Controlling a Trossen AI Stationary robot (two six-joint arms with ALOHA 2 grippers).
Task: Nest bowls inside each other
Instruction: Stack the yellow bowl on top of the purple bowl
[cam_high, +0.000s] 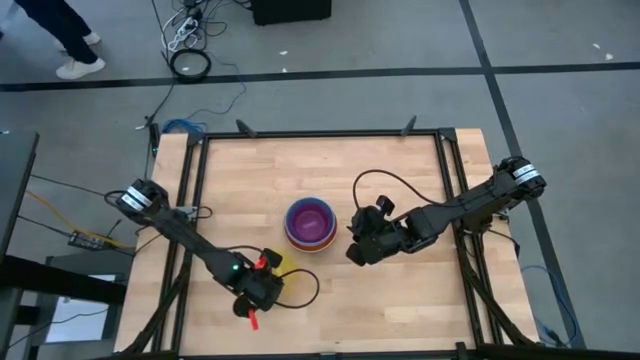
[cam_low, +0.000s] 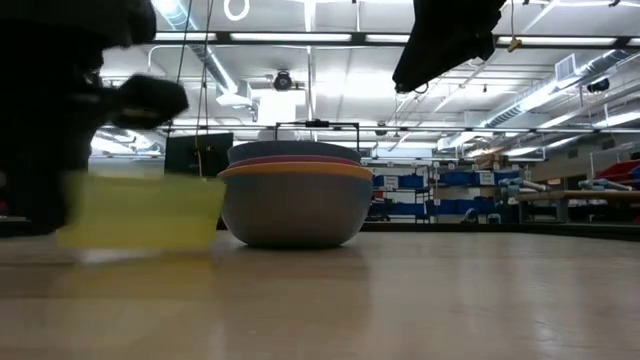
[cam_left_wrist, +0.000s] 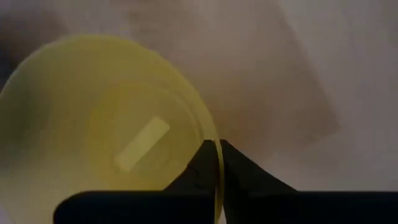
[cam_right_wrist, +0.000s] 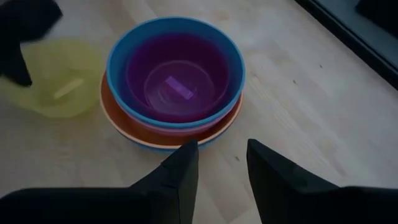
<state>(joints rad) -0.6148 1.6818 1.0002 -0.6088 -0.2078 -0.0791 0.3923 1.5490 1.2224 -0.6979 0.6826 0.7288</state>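
A small yellow bowl (cam_left_wrist: 112, 124) (cam_high: 273, 265) (cam_low: 140, 210) is held upright just above the wooden table, near-left of the stack, with my left gripper (cam_left_wrist: 219, 155) (cam_high: 266, 275) shut on its rim. The stack (cam_high: 309, 223) (cam_right_wrist: 176, 81) (cam_low: 295, 200) sits on its base at the table's middle. A purple bowl (cam_right_wrist: 177, 84) lies innermost, then blue, pink and orange bowls, with a light blue one at the bottom. My right gripper (cam_right_wrist: 221, 155) (cam_high: 352, 250) hangs open just right of the stack, above the table, holding nothing. My left gripper pinches the yellow bowl's rim (cam_left_wrist: 214, 134) between its two fingers, one finger (cam_left_wrist: 193, 168) inside the bowl and one (cam_left_wrist: 249, 171) outside the wall. The fingers come steeply from above. The bowl stays upright, and its base is a little off the table.
The wooden table (cam_high: 400, 170) has bare board on the far side and to the right of the stack. A dark metal frame (cam_high: 320, 133) runs round its edges. Cables (cam_high: 190, 60) lie on the floor beyond the far edge, where a person's feet (cam_high: 75, 60) show.
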